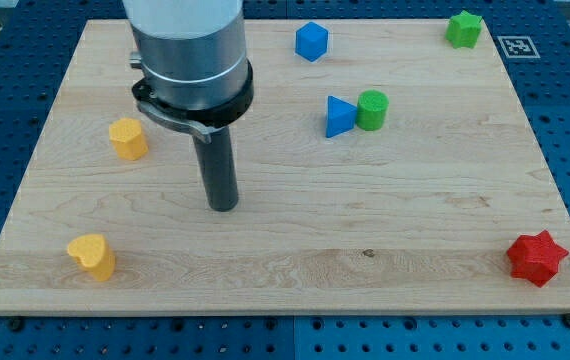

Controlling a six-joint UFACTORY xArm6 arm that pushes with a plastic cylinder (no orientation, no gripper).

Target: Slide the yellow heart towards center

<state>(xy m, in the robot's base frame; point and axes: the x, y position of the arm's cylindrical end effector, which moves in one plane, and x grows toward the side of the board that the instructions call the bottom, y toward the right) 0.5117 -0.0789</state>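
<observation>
So the yellow heart (91, 256) is sitting way down at about 8 o'clock on the wooden board (295, 270), close to the bottom edge and not far from the left edge either. My tip (223, 206) is resting on the board up and to the right of it, at roughly 2 o'clock from the heart, with a clear gap between them, not touching anything. There's no claw on this thing, just a plain dark rod, so nothing's being grabbed or let go of.

Other stuff around: a second yellow block (128, 138), kind of a chunky rounded shape, is at about 10 o'clock from my tip and straight up from the heart, well apart from both. Over at 2 o'clock from the tip there's a blue triangle (339, 116) touching a green cylinder (372, 109), side by side. A blue cube (311, 41) sits near the top edge, a green block (464, 29) is tucked in the top right corner, and a red star (537, 257) is down in the bottom right corner, right by the edge.

Between the heart and the middle of the board it's bare wood, nothing blocking that line. The rod stands just above that stretch. The heart has only a thin strip of board below it.
</observation>
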